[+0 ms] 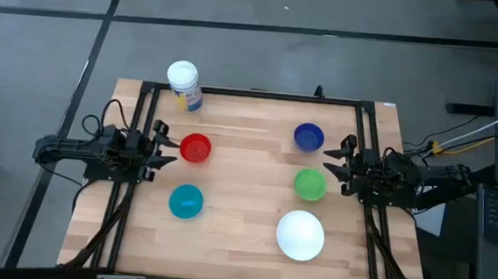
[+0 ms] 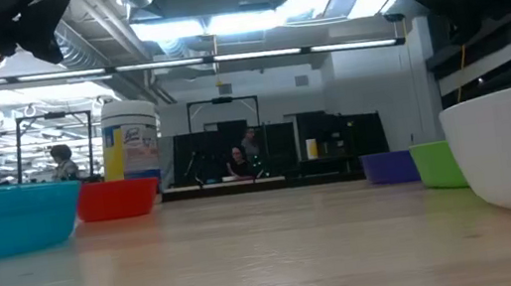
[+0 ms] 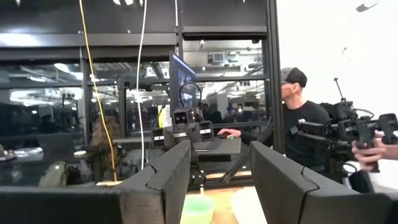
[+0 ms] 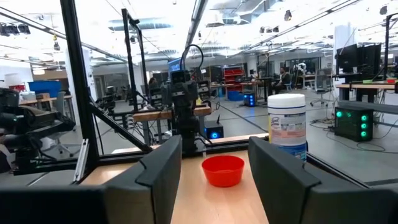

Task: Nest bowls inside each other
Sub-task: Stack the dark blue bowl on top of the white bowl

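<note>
Five bowls sit apart on the wooden table, each resting on its base: red (image 1: 196, 148), teal (image 1: 186, 202), dark blue (image 1: 309, 137), green (image 1: 310, 184) and a larger white one (image 1: 300, 235). My left gripper (image 1: 167, 150) stands open at the table's left edge, just left of the red bowl. At the right edge my right gripper (image 1: 331, 165) stands open between the blue and green bowls. Both point level toward the table's middle and hold nothing. In the right wrist view the red bowl (image 4: 223, 170) lies beyond the open fingers.
A white cylindrical container (image 1: 185, 86) with a yellow-blue label stands at the table's far left corner. A black frame (image 1: 252, 94) runs along the far edge and both sides. A person (image 3: 305, 124) shows beyond the table in the left wrist view.
</note>
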Controlling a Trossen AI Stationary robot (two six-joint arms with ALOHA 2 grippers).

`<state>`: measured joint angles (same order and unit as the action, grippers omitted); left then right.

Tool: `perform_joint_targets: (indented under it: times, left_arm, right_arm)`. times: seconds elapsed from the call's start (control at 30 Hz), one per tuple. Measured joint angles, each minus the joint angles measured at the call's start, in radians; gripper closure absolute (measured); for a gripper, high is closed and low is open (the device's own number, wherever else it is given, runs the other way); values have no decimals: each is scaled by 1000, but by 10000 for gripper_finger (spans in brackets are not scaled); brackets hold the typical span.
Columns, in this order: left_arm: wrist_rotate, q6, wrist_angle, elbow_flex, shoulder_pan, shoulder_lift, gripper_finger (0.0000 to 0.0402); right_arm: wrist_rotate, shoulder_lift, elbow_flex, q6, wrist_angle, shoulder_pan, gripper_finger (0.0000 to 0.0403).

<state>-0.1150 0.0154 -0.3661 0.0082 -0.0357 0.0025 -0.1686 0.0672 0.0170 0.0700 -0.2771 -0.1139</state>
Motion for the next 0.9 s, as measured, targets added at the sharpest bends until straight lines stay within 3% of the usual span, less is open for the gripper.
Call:
perform_joint_targets:
  times: [0.33, 0.57, 0.73, 0.9]
  left_arm:
    - [8, 75, -30, 0, 0, 0, 239]
    - [53, 19, -56, 0, 0, 0, 239]
    - [105, 13, -183, 7, 0, 0, 239]
    - [95, 51, -60, 173, 2, 40, 239]
  right_arm:
    - [-15, 0, 0, 3, 0, 0, 213]
    - [-52, 0, 0, 138, -56, 0, 213]
    - [-39, 0, 0, 249, -167, 0, 213]
    - [48, 15, 113, 300, -191, -1, 213]
